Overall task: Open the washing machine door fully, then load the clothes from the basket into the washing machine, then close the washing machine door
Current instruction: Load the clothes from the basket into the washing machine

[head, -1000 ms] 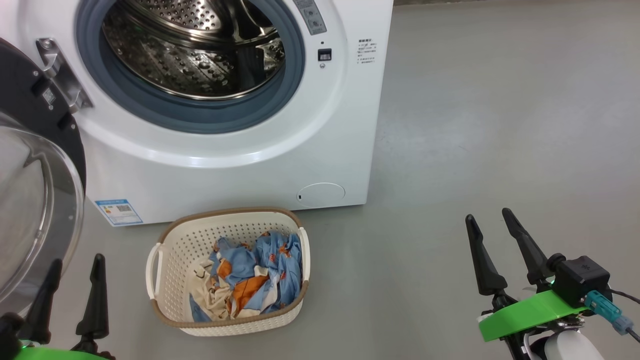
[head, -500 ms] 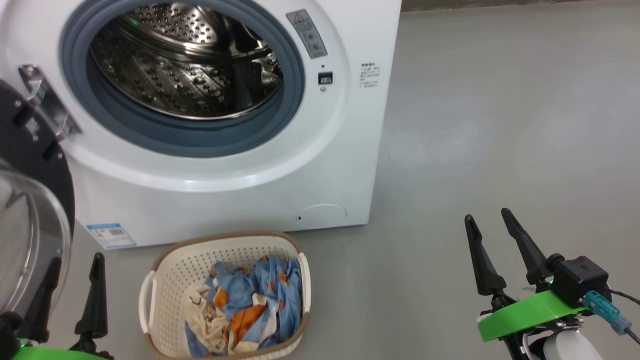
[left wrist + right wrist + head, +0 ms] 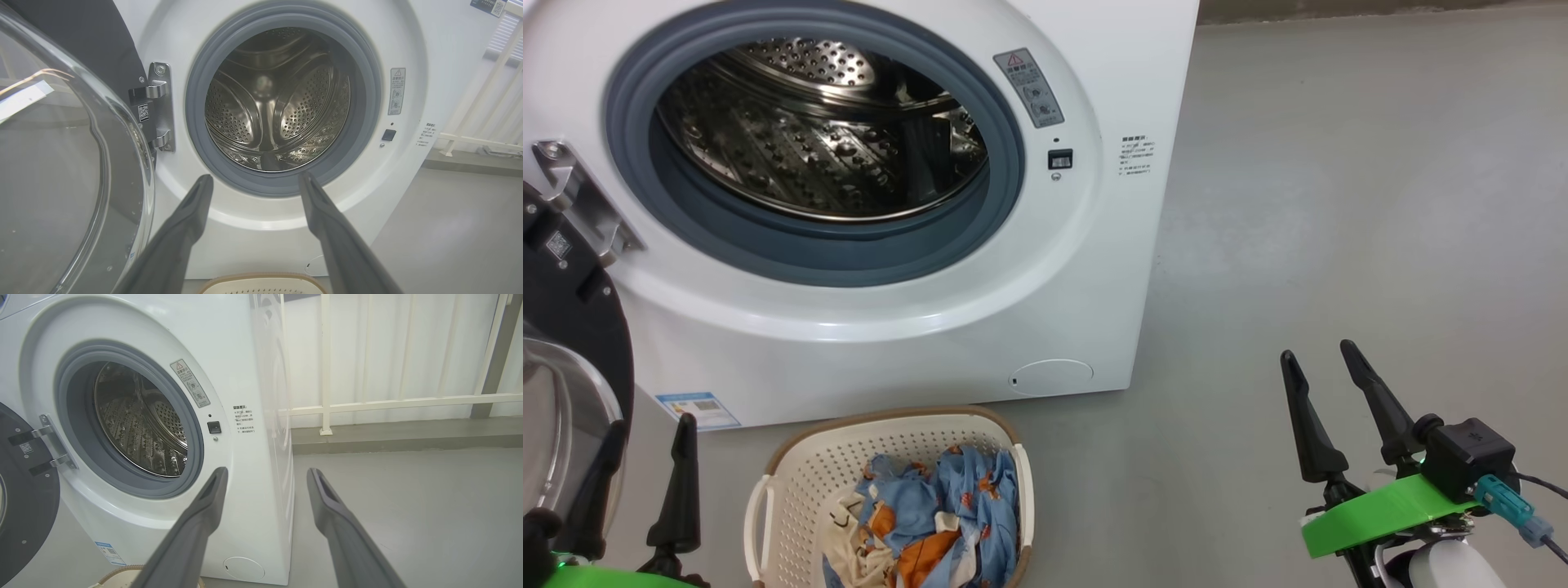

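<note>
So here's where things stand. The big white boxy front-loading washing machine (image 3: 890, 343) has its large round door (image 3: 572, 327), the one with the glossy black rim and bulging clear glass bowl, swung out on the metal hinge (image 3: 580, 204) at the left. The grey rubber gasket (image 3: 792, 253) and perforated steel drum (image 3: 817, 139) are open to the room. The drum looks empty from here. I can't tell if the door is right at its stop, but I'd call the opening step done.

The small cream perforated plastic basket (image 3: 800, 482) with the brown woven-look rim sits on the grey floor (image 3: 1298, 204) directly in front of the machine, below the drum mouth. The clothes (image 3: 931, 523), soft light blue fabric with orange-brown prints plus cream and orange bits, are all heaped in it, bunched toward its right side.

The left tool (image 3: 649, 426) has its two dark fingers spread and holds nothing, with the door glass just beside it on its outer side. The right tool (image 3: 1316, 351) is spread and empty too.

The bit that matters: the basket lies just to the right of the left tool and well apart from the right tool, off to that one's left. So the left arm is clearly nearer. My guess is the next move is a reach down into the pile, then up and forward to the drum. I can't see the basket's near end, so I won't call its long axis.
</note>
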